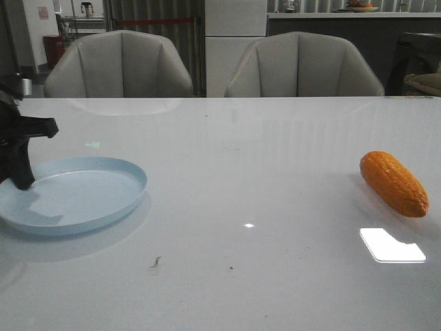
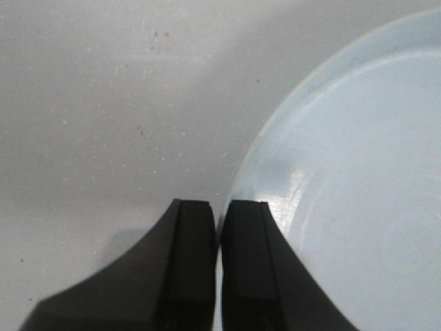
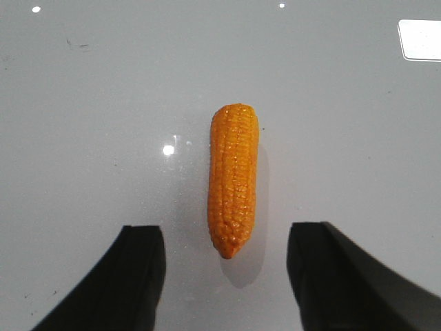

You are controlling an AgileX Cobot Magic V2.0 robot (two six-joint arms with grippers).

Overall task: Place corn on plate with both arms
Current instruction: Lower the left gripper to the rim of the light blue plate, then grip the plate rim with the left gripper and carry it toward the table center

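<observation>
The orange corn lies on the white table at the right. In the right wrist view the corn lies lengthwise ahead of my right gripper, its tapered tip between the two wide-open fingers. The right gripper does not show in the front view. The pale blue plate sits at the left. My left gripper stands at the plate's left rim. In the left wrist view the left gripper is closed, with the plate's rim running in between its fingers.
Two grey chairs stand behind the table's far edge. A bright light reflection lies on the table in front of the corn. A bare stretch of table separates plate and corn.
</observation>
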